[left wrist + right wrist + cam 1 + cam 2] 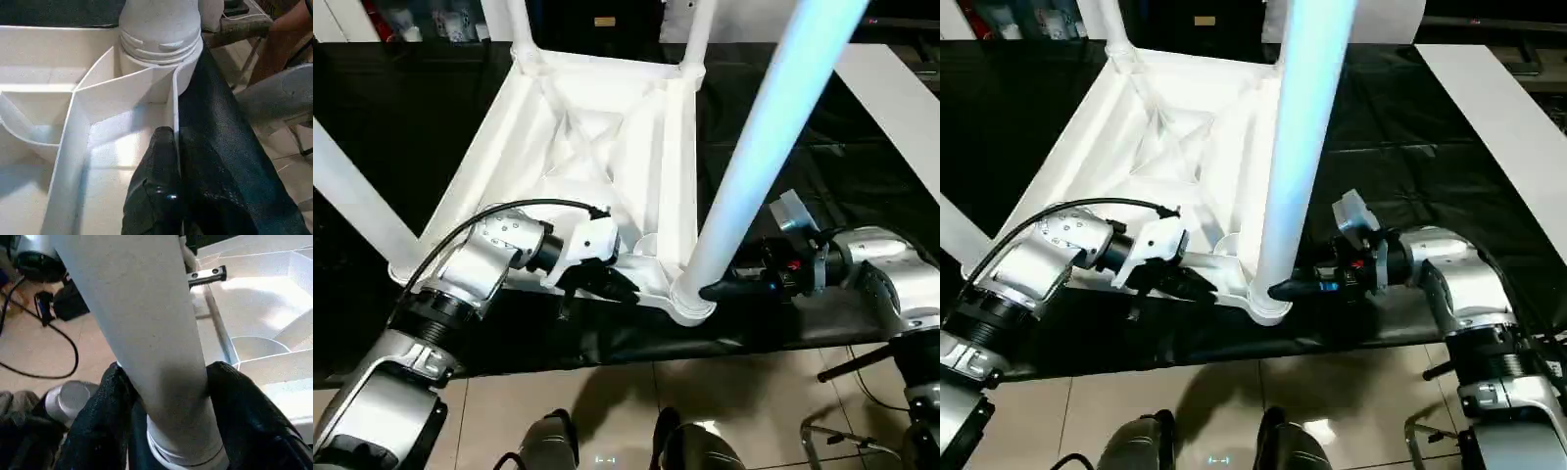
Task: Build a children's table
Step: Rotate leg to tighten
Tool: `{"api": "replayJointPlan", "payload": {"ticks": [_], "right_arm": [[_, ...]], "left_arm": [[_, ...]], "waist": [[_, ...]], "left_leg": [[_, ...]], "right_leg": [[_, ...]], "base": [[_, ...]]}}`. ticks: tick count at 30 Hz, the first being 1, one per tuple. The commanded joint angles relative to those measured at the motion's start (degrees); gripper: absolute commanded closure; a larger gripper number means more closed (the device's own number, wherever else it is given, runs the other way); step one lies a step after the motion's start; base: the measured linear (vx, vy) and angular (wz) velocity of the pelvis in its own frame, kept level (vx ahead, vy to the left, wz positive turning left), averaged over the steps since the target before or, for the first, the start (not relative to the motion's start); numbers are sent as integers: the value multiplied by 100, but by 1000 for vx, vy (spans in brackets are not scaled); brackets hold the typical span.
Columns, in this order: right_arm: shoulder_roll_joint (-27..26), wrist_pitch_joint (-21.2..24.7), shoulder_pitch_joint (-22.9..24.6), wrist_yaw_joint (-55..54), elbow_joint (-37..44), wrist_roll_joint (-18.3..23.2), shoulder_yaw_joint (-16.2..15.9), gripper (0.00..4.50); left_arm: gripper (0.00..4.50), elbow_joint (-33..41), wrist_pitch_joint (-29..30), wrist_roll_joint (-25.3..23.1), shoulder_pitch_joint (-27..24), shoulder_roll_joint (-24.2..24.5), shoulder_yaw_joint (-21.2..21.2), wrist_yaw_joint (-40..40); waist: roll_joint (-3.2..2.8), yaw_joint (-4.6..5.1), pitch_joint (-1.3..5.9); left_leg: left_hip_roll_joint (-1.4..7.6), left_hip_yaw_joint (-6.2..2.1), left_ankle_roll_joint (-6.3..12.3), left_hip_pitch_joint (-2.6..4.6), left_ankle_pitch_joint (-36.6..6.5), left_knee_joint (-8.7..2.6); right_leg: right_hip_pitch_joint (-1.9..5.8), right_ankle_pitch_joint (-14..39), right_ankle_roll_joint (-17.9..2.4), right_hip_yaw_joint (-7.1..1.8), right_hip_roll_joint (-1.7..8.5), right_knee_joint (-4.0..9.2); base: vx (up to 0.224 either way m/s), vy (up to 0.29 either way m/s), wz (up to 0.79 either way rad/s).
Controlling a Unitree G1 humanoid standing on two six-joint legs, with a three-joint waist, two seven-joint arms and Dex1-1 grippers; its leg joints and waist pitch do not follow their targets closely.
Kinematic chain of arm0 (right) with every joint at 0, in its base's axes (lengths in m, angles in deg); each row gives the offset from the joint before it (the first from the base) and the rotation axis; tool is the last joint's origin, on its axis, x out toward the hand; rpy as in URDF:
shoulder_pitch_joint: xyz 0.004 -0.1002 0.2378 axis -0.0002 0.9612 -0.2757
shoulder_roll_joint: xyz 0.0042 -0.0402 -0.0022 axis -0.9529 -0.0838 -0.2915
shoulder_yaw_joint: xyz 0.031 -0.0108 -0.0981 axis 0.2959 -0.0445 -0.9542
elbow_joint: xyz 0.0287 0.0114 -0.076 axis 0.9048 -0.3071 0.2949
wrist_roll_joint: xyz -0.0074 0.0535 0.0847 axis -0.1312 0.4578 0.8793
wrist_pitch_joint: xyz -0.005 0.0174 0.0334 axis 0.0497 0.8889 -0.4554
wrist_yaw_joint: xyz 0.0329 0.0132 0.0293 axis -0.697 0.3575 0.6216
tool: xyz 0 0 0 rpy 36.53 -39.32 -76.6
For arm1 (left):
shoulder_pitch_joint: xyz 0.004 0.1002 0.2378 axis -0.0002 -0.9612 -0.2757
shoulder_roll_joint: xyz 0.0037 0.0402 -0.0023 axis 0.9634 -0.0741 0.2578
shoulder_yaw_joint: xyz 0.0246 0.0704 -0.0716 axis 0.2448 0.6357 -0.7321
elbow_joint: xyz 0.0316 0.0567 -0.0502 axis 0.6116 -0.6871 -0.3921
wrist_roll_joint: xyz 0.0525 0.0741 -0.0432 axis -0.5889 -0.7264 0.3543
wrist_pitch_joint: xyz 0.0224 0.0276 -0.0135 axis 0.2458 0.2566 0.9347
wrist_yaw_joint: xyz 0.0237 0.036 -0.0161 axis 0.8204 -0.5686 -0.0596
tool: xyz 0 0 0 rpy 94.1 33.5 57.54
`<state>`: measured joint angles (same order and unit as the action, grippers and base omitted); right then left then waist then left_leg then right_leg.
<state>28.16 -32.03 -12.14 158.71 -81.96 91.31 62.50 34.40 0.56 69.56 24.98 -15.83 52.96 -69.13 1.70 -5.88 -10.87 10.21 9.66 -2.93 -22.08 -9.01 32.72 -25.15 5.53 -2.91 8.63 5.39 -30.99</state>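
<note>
Over on the left, a white leg (352,201) slants up and out of the near-left corner of the children's table (597,147), which lies upside down on the black-covered work surface (421,108), ribbed underside facing up. The rib pockets hold nothing that can be seen. Next along, the left gripper (171,147) sits at the table's near edge, its two black fingers clenched tight on the thin white rim wall (174,105), one inside the frame, one outside. Just past it stands the near-right corner socket (690,302), and there's a leg (759,147) seated upright in it, threaded collar visible right at the socket mouth in the left wrist view. At the far edge, two more legs (697,29) rise from the back sockets. Now to the right: the right gripper (164,396) reaches in level at the base of that near leg, one black finger (100,416) on each side of the tube, pressed against it, grasping the leg just above the socket. On the far right, a white panel (901,98) lies on the black cover.
</note>
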Motion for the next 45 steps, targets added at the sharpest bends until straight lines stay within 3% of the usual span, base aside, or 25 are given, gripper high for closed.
{"api": "replayJointPlan", "payload": {"ticks": [1,3,5,6,7,8,9,10,11,12,14,15,17,19,23,26,27,28,30,32,34,35,37,40,45], "right_arm": [[-256,721,99,-466,587,634,253,245],[-474,753,183,-1037,763,508,307,248],[-1000,775,147,-2344,770,59,414,248],[-1213,823,93,-2843,715,-87,477,249],[-1344,861,59,-3159,685,-171,517,249],[-1414,863,37,-3340,666,-235,532,249],[-1636,853,-59,-3882,559,-429,590,249],[-1904,898,-159,-4562,485,-652,664,250],[-1917,902,-165,-4592,481,-656,670,251],[-2224,995,-304,-5286,405,-730,832,251],[-2541,1080,-447,-5951,293,-711,1064,251],[-2698,1002,-492,-6272,257,-783,1114,251],[-2919,777,-517,-6745,256,-1029,1119,251],[-2990,595,-496,-6792,263,-1032,1149,197],[-2881,478,-430,-6659,403,-941,1295,162],[-2432,562,-319,-6172,569,-829,1334,129],[-2261,559,-284,-5973,589,-785,1349,129],[-2222,548,-278,-5921,587,-774,1353,118],[-1994,510,-244,-5598,570,-720,1344,91],[-1836,475,-220,-5350,550,-705,1313,80],[-1203,282,-146,-4298,463,-670,1127,70],[-1203,282,-146,-4298,463,-670,1127,59],[-983,215,-113,-3878,447,-657,1023,50],[-472,-56,20,-2616,440,-518,706,21],[-86,-149,115,-1455,432,-298,426,21]], "left_arm": [[450,163,585,-42,84,-340,63,585],[450,145,790,-117,138,-548,-6,1023],[450,53,1165,-172,259,-975,-179,1792],[450,7,1321,-205,311,-1124,-234,2070],[450,-20,1419,-231,343,-1217,-269,2243],[450,-40,1475,-262,367,-1271,-282,2352],[450,-122,1570,-304,436,-1439,-346,2667],[450,-193,1716,-359,512,-1646,-431,3045],[450,-196,1720,-362,515,-1656,-436,3065],[450,-275,1800,-438,591,-1876,-541,3553],[450,-343,1849,-478,658,-2090,-659,3964],[450,-396,1839,-521,710,-2216,-709,4199],[450,-465,1831,-617,783,-2400,-768,4541],[450,-471,1834,-608,805,-2436,-773,4545],[450,-326,1769,-622,741,-2268,-641,4288],[450,-137,1570,-577,570,-1996,-543,3814],[450,-95,1487,-575,515,-1893,-515,3675],[450,-86,1465,-566,505,-1869,-512,3639],[450,-36,1442,-501,450,-1756,-514,3467],[450,-12,1433,-461,415,-1675,-509,3340],[450,3,1108,-364,295,-1316,-430,2713],[450,3,1108,-364,295,-1316,-430,2713],[450,13,1034,-323,253,-1192,-402,2480],[450,108,557,-232,100,-796,-220,1658],[450,296,336,-65,-10,-423,-41,768]], "waist": [[75,39,512],[87,62,481],[78,114,468],[98,184,451],[109,258,457],[103,296,471],[56,377,457],[58,465,460],[58,465,460],[32,539,496],[26,555,481],[21,549,481],[19,541,488],[23,502,514],[27,451,539],[30,402,571],[19,372,606],[27,347,611],[31,317,586],[26,297,566],[25,250,542],[23,238,537],[30,237,507],[10,221,490],[2,192,503]], "left_leg": [[328,-92,566,139,-1086,-335],[308,-117,456,126,-1183,-348],[273,-140,306,114,-1318,-338],[251,-156,187,96,-1417,-338],[221,-202,76,36,-1539,-325],[208,-209,59,34,-1555,-316],[207,-212,95,38,-1602,-316],[226,-229,105,-8,-1615,-326],[226,-229,105,-8,-1615,-326],[239,-228,176,27,-1649,-316],[243,-207,270,39,-1600,-326],[221,-178,294,91,-1592,-319],[221,-160,342,91,-1511,-326],[244,-146,477,83,-1322,-344],[234,-123,698,61,-1014,-348],[227,-110,885,40,-729,-333],[236,-105,985,30,-477,-316],[238,-89,1097,27,-263,-301],[218,-70,1165,18,-283,-288],[229,-69,1149,24,-390,-297],[231,-78,1041,40,-661,-308],[240,-74,1008,53,-694,-312],[238,-80,818,61,-954,-325],[251,-96,681,89,-1195,-333],[314,-102,667,105,-1131,-342]], "right_leg": [[409,2907,-711,-387,449,384],[403,3218,-569,-361,456,441],[406,3551,-406,-325,477,489],[402,3812,-252,-280,463,537],[470,4090,-32,-207,482,574],[487,4159,69,-188,496,597],[483,4125,156,-161,489,636],[509,3984,164,-119,471,652],[509,3984,164,-119,471,652],[502,3730,136,-102,490,660],[472,3466,40,-91,478,675],[437,3375,-18,-110,474,678],[436,3186,-107,-126,462,652],[458,2682,-261,-182,457,563],[485,2160,-504,-230,439,463],[520,1805,-594,-254,426,392],[531,1451,-700,-261,412,333],[518,1100,-828,-277,398,283],[504,1009,-923,-283,385,265],[503,1249,-889,-275,388,297],[518,1769,-696,-252,379,358],[510,1847,-653,-262,382,370],[497,2340,-523,-258,400,426],[469,2749,-347,-249,418,483],[438,2550,-517,-267,409,434]], "base": [[0,0,0],[0,0,0],[0,0,0],[0,0,0],[0,0,0],[0,0,0],[0,0,0],[0,0,0],[0,0,0],[0,0,0],[0,0,0],[0,0,0],[0,0,0],[0,0,0],[0,0,0],[0,0,0],[0,0,0],[0,0,0],[0,0,0],[0,0,0],[0,0,0],[0,0,0],[0,0,0],[0,0,0],[0,0,0]]}}
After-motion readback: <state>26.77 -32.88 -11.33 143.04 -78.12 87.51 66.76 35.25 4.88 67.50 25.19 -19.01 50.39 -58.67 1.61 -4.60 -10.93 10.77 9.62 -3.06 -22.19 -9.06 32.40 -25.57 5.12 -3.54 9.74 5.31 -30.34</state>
